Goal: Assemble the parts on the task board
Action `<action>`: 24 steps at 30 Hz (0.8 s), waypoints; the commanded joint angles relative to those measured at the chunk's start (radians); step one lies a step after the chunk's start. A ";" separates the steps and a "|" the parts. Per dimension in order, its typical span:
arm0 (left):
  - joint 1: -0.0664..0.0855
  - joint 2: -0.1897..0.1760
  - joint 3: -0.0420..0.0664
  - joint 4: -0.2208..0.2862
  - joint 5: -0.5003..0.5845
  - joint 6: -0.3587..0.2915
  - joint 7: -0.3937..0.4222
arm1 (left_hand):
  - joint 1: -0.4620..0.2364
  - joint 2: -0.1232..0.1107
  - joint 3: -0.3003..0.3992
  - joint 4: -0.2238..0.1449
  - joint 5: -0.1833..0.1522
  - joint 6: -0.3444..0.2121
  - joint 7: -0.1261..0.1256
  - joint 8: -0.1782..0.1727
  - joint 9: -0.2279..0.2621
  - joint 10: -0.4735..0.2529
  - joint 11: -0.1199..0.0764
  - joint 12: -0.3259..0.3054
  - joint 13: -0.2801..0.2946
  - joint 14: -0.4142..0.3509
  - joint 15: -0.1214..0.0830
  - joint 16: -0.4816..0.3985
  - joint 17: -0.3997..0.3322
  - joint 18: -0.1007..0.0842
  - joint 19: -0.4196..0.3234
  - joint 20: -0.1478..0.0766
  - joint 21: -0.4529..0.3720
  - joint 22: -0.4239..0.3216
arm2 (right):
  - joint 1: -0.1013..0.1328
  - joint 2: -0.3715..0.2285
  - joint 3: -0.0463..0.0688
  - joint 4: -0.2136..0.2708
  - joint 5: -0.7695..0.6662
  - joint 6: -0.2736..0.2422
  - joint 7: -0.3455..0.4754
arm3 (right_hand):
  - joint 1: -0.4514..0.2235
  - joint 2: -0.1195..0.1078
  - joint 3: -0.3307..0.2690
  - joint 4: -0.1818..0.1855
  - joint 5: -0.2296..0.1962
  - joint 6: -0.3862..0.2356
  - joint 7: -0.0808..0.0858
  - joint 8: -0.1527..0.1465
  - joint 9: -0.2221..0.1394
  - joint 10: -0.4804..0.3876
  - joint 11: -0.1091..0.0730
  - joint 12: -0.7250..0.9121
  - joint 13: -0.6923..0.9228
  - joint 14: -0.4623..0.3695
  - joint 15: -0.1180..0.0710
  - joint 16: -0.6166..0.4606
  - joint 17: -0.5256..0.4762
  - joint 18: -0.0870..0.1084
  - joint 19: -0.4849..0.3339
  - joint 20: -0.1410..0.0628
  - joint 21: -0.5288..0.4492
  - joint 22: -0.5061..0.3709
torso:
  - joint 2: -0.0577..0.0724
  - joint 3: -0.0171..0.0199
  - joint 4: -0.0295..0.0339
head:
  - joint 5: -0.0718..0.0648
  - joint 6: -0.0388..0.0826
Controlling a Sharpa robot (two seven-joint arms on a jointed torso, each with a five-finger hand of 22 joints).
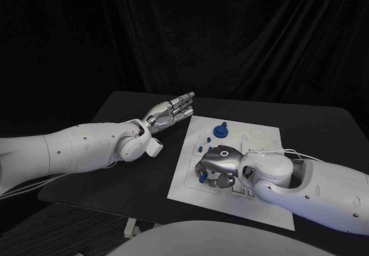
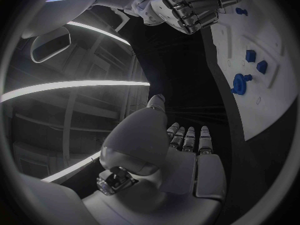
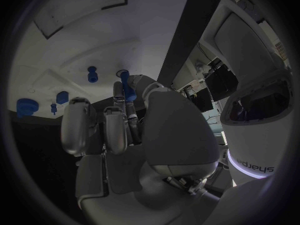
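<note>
The white task board (image 1: pixel 265 136) lies in the middle of the black table. My right hand (image 1: pixel 217 166) hovers low over the board's left part with its fingers curled. It pinches a small blue peg (image 3: pixel 125 84) between thumb and a finger; in the head view the peg (image 1: pixel 205 179) peeks out under the fingers. A round blue part (image 1: pixel 221 129) stands near the board's far edge, with small blue pieces (image 1: pixel 208 141) beside it. My left hand (image 1: pixel 171 111) is held flat above the table left of the board, fingers straight and holding nothing.
The left wrist view shows my left hand (image 2: pixel 184 147), the board (image 2: pixel 275 100), the round blue part (image 2: pixel 239 83) and my right hand (image 2: pixel 190 5). Bare black table (image 1: pixel 123 160) lies left of the board.
</note>
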 commanded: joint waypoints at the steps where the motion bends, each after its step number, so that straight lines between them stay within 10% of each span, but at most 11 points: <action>1: -0.003 0.002 0.001 0.000 0.007 0.011 0.037 | 0.011 0.001 0.002 -0.007 0.007 0.003 0.006 0.005 0.001 -0.002 0.007 -0.002 -0.001 0.001 0.008 -0.004 -0.001 0.002 0.001 0.009 -0.003 -0.001 | -0.003 0.002 0.001 0.005 -0.053 -0.018 -0.014 | 0.000 0.008 0.006 -0.004 -0.001 -0.002 -0.002 -0.004 -0.001 -0.001 -0.002 0.005 0.003 0.026 0.001 -0.003 0.000 0.011 -0.006 0.003 -0.004 0.175 | 0.000 0.0000 0.0002 | 0.000 0.000; 24: -0.010 0.002 0.001 -0.001 0.007 0.021 0.030 | 0.013 0.002 0.003 -0.008 0.008 0.004 0.007 0.005 0.001 -0.002 0.008 -0.002 -0.001 0.001 0.010 -0.004 -0.001 0.000 0.001 0.009 -0.003 -0.001 | -0.013 -0.011 0.001 0.048 -0.154 -0.015 -0.021 | -0.002 0.003 0.010 -0.021 0.004 0.012 -0.026 -0.002 -0.001 -0.010 -0.010 0.027 0.025 0.022 -0.006 -0.007 -0.006 0.012 -0.010 -0.002 -0.009 0.174 | 0.000 0.0000 -0.0001 | 0.004 0.000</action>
